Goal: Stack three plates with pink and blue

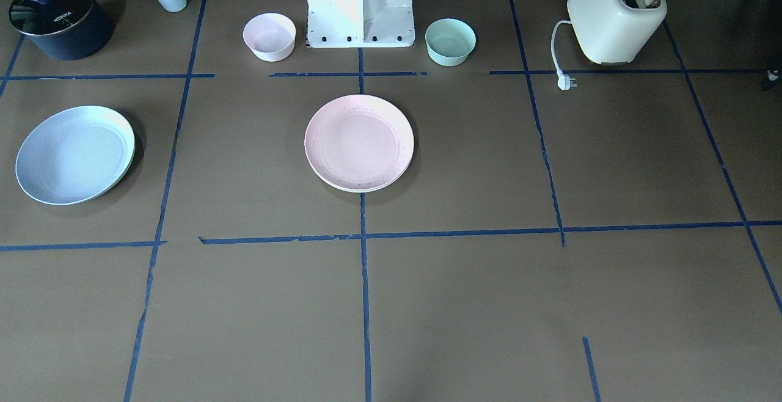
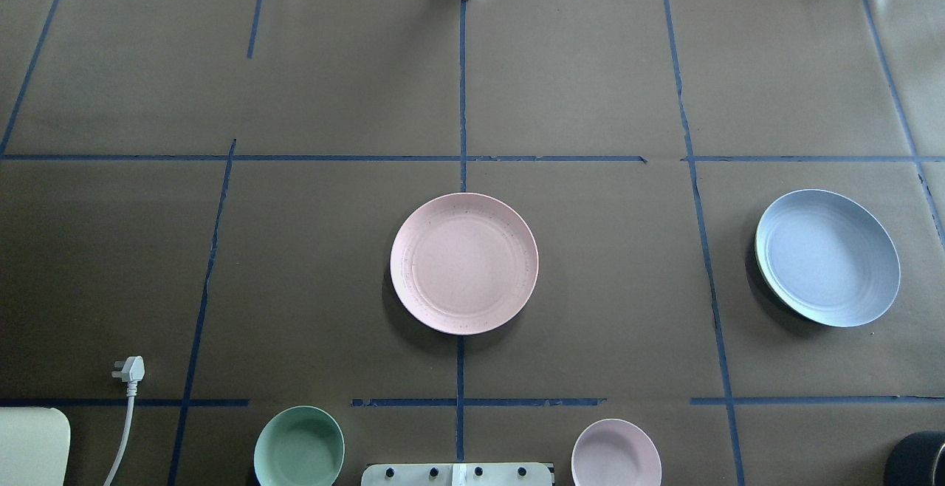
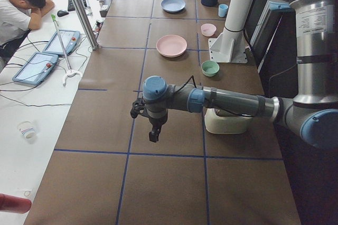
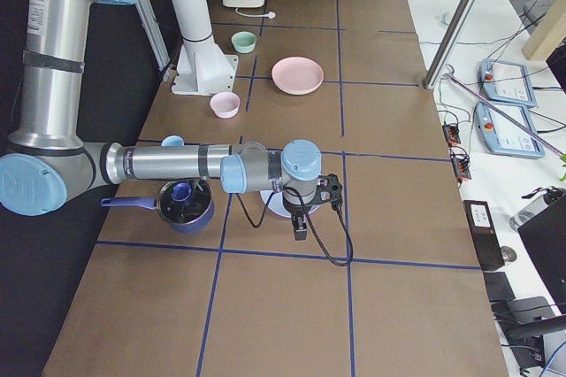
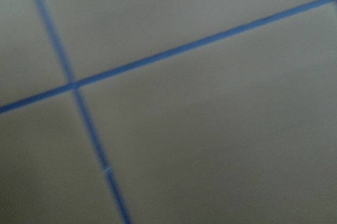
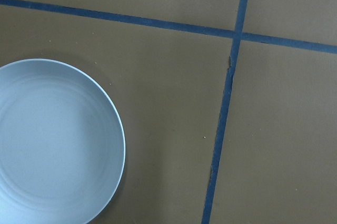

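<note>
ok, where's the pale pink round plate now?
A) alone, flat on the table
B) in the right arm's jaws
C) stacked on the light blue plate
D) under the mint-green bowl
A: the pale pink round matte plate lies alone on the centre tape line, well apart from the light blue round plate.

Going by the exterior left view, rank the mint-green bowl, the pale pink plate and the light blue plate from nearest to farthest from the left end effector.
1. Small deep mint-green bowl, on the view's right, is nearest the left end effector.
2. Round matte pale pink plate, mid-table, lies beyond the bowl.
3. Round matte light blue plate, at the table's far end.
</note>
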Motion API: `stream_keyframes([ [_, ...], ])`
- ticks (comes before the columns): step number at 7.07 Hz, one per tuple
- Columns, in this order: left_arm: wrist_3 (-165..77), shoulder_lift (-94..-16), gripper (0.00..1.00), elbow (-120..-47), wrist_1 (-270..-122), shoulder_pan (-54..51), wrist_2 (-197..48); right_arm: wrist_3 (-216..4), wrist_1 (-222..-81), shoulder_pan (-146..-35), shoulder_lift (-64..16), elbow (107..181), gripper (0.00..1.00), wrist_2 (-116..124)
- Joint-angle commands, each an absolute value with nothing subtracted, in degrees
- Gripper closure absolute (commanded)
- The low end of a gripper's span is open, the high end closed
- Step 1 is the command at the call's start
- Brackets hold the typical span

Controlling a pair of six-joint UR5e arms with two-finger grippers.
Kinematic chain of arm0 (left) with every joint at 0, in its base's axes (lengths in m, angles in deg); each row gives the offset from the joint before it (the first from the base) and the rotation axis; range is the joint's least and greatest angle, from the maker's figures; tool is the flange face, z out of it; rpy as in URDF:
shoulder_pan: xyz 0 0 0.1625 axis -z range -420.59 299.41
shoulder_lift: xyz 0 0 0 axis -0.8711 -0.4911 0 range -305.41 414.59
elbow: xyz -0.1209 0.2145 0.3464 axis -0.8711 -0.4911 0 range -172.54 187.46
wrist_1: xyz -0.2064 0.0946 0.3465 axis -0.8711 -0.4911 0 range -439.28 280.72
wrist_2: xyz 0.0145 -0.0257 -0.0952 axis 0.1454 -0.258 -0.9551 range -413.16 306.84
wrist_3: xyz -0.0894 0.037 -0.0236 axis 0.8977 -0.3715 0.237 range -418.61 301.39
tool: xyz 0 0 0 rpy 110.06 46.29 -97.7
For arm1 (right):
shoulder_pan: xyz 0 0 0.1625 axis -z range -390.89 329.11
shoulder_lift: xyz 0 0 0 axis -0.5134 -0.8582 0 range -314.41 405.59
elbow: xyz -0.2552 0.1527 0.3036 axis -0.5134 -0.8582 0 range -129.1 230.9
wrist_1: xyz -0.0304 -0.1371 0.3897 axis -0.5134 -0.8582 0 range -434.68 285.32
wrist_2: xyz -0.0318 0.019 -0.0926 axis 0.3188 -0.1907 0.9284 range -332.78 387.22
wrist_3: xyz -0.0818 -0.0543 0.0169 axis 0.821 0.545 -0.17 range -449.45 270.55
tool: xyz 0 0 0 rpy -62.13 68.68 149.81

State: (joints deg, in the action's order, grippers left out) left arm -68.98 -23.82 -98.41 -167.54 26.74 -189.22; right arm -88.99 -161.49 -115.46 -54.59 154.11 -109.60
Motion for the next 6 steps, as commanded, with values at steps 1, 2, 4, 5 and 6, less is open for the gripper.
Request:
stream_keyframes([
  [1,-71.5,-18.8,0.0,-96.3,-168.1,30.6,-192.6,-95.5,-156.6,-114.0,-55.4,153.4,0.0,-110.4],
  [2,-71.7,-19.0,0.0,-95.1,-168.3,30.6,-193.1,-103.8,-145.1,-112.0,-57.7,150.3,0.0,-110.8],
  [4,-71.9,-18.7,0.0,-95.3,-168.3,30.6,-193.2,-124.6,-114.5,-104.3,-57.7,136.7,0.01,-110.6],
  [5,-71.8,-18.7,0.0,-95.8,-168.3,30.6,-193.2,-137.5,-104.7,-99.1,-57.5,135.4,0.01,-109.2],
  [6,-71.8,-18.7,0.0,-96.1,-168.3,30.6,-193.2,-142.2,-101.8,-94.2,-57.5,135.1,0.02,-105.5],
])
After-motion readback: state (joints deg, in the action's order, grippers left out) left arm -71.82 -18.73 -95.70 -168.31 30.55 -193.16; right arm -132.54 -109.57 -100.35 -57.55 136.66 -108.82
